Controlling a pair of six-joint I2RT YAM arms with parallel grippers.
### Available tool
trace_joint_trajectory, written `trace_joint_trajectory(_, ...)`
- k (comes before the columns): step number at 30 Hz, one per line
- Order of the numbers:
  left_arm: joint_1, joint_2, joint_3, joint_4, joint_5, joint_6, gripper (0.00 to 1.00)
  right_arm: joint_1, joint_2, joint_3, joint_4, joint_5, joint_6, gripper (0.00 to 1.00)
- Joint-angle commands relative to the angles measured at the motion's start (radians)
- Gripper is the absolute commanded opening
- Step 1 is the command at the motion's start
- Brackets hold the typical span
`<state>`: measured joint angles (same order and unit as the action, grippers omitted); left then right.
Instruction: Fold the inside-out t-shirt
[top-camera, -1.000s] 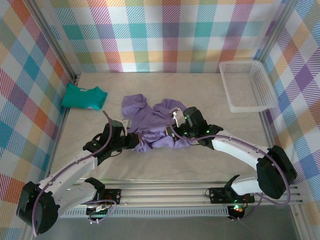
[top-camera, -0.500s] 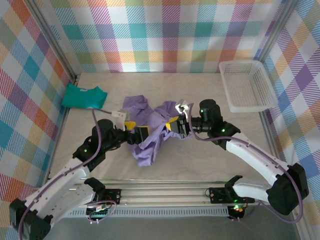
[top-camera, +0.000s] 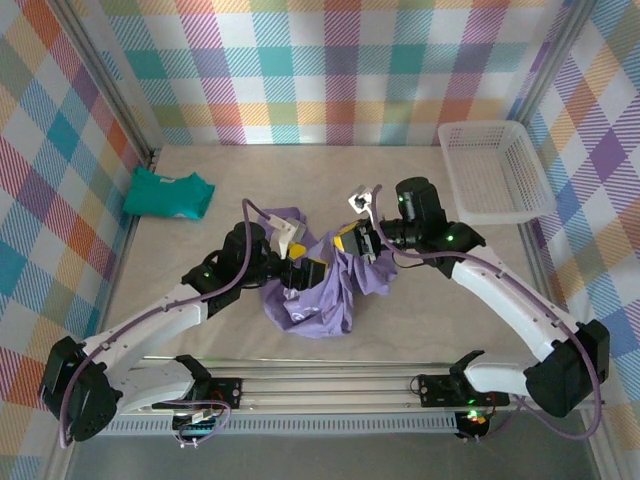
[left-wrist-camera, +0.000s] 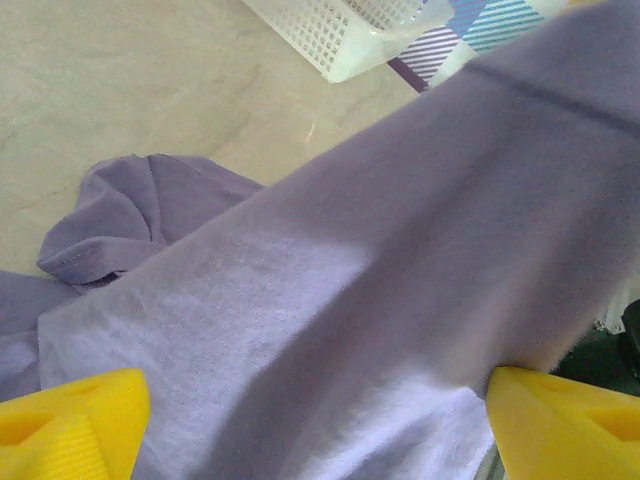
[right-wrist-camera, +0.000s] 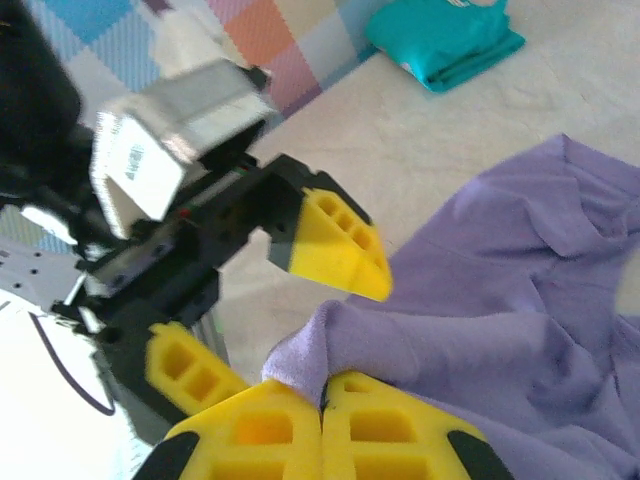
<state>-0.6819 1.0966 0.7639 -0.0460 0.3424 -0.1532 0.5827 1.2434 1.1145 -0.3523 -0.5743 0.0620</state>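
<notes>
one t-shirt (top-camera: 320, 305) (teal garment (top-camera: 168, 194), basket (top-camera: 495, 170) apart)

White links (top-camera: 500, 300), black joints (top-camera: 560, 365), yellow claw pads (right-wrist-camera: 340, 245)

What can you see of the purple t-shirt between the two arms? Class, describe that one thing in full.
The t-shirt is lavender-purple soft knit cloth with stitched hems and a seam showing. It is crumpled, not folded. The shut right gripper pinches one edge and holds it up; from there the cloth hangs in a bunch down to the table near its middle. Another stretch drapes across the open left gripper, between its fingers.
</notes>
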Motion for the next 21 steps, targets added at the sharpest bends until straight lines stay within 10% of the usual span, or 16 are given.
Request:
trace_joint_trajectory(1, -0.049, -0.048, 0.004, 0.028, -0.042, -0.012, 0.88, -0.004, 0.012, 0.053, -0.047, 0.032, -0.011, 0.0)
trace_joint_trajectory(6, -0.078, 0.056, 0.078, -0.023, -0.1, 0.011, 0.75, -0.004, 0.023, 0.041, 0.016, -0.046, 0.039, 0.0)
trace_joint_trajectory(8, -0.077, 0.096, 0.112, -0.043, -0.147, -0.002, 0.43, -0.005, 0.008, 0.046, -0.027, -0.025, 0.012, 0.0)
trace_joint_trajectory(11, -0.05, 0.07, 0.135, -0.052, -0.141, -0.036, 0.05, -0.009, -0.02, 0.104, -0.242, 0.558, 0.077, 0.0)
trace_joint_trajectory(14, 0.019, 0.027, 0.139, 0.016, 0.063, -0.145, 0.0, 0.017, -0.086, 0.081, -0.299, 0.933, 0.073, 0.24)
trace_joint_trajectory(21, 0.033, 0.013, 0.184, -0.011, 0.137, -0.192, 0.0, 0.177, -0.241, -0.202, 0.036, 0.582, 0.004, 0.53)
